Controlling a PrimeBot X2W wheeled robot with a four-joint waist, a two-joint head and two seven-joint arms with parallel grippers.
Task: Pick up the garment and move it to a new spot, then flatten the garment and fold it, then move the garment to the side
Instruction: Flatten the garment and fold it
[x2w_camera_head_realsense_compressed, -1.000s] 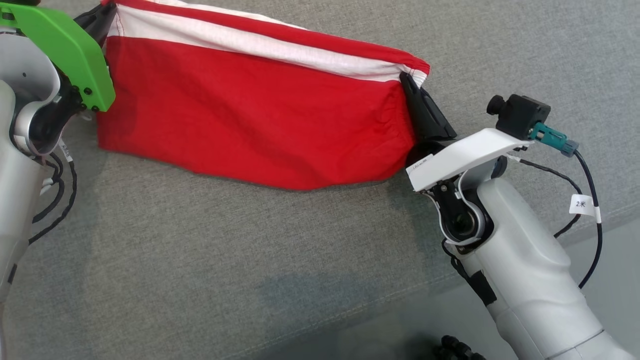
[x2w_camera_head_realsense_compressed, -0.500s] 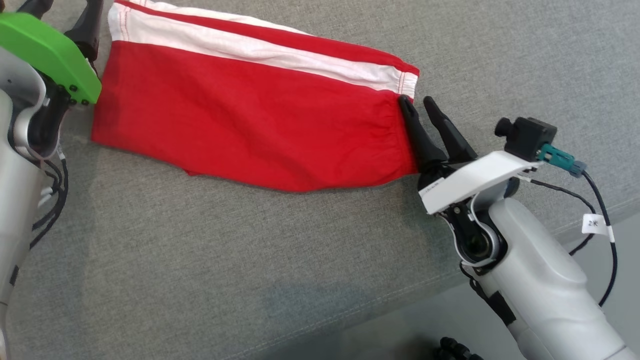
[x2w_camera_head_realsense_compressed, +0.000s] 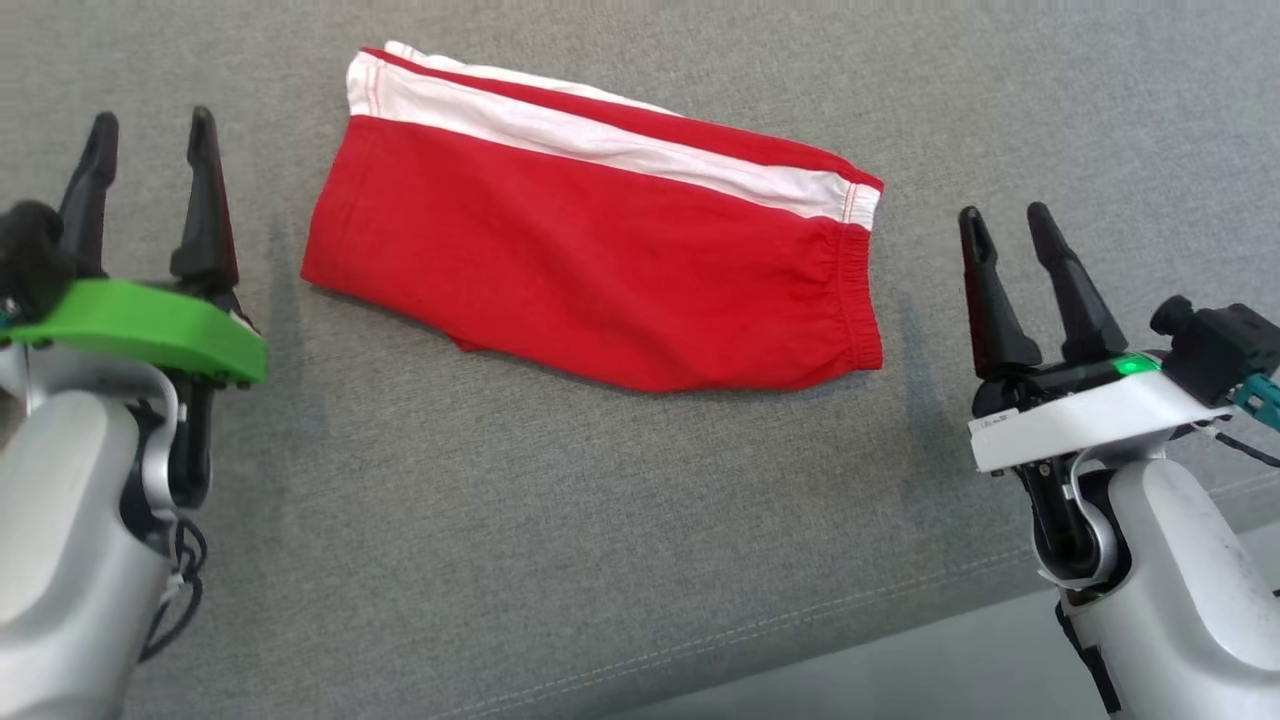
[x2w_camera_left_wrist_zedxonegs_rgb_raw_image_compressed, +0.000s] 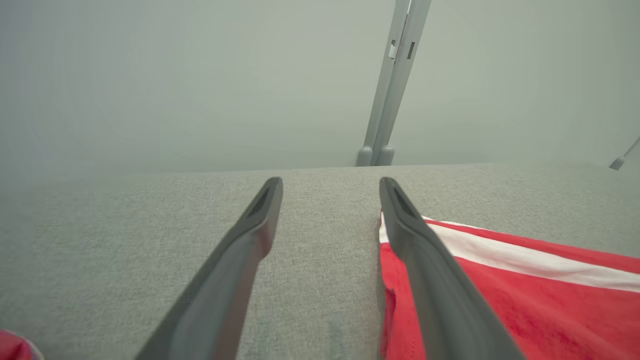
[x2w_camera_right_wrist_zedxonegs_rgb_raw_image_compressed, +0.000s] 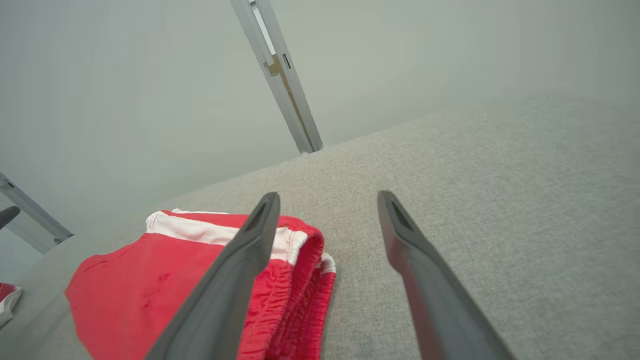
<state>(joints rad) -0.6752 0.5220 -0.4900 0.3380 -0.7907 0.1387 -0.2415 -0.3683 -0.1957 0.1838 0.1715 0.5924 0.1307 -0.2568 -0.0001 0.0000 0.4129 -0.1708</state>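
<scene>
Black and spread wide with nothing between them, both pairs of jaws stand clear of the red garment, which I see lying folded flat on the grey fabric surface between the two pairs, long axis running left to right, neither pair clearly nearer.

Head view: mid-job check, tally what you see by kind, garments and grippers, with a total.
Garments: 1, the red shorts with a white stripe, lying flat
Grippers: 2, the left gripper and the right gripper, both open and clear of the cloth
Total: 3
</scene>
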